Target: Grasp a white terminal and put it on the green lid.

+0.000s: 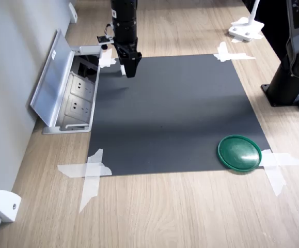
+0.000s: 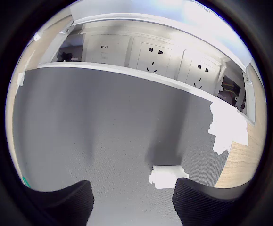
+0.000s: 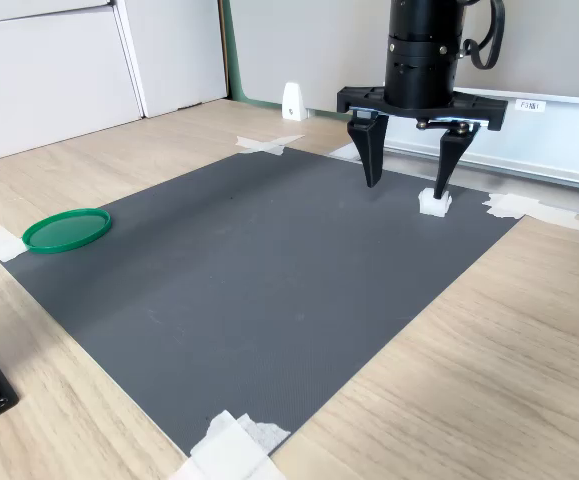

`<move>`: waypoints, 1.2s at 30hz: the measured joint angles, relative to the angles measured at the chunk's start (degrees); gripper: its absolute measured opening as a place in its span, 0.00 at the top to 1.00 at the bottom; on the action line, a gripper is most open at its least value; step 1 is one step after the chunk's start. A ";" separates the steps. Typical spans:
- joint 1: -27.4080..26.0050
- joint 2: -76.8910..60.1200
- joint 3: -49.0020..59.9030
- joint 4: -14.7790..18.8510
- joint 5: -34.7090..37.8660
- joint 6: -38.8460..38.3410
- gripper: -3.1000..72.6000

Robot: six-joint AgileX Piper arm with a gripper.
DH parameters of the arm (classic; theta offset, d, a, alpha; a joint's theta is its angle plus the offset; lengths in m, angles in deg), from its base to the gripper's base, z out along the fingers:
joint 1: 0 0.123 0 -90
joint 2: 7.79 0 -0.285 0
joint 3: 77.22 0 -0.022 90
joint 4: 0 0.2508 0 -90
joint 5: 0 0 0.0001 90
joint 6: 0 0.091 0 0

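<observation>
In the second exterior view the gripper [image 3: 406, 172] hangs with jaws apart over the mat's [image 3: 269, 270] far corner. The terminal [image 3: 434, 202] lies under one fingertip, off-centre. The lid [image 3: 66, 229] sits at the mat's nine o'clock corner, well apart. Tape [image 3: 529, 208] lies nearby.

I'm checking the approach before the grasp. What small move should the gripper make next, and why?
Probably shift sideways toward the white terminal, then lower. The gripper is open, but the terminal lies under one finger, not centred between them.
</observation>
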 joint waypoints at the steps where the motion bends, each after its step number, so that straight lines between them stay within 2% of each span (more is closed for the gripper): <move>1: 0.00 0.00 -0.12 0.05 0.23 0.00 0.02; 16: -0.20 -2.55 -3.21 -0.19 4.25 -0.23 0.02; 27: -5.32 -1.77 -3.21 -0.11 3.47 -3.05 0.02; 36: -3.91 0.53 -3.54 1.05 2.24 -4.98 0.02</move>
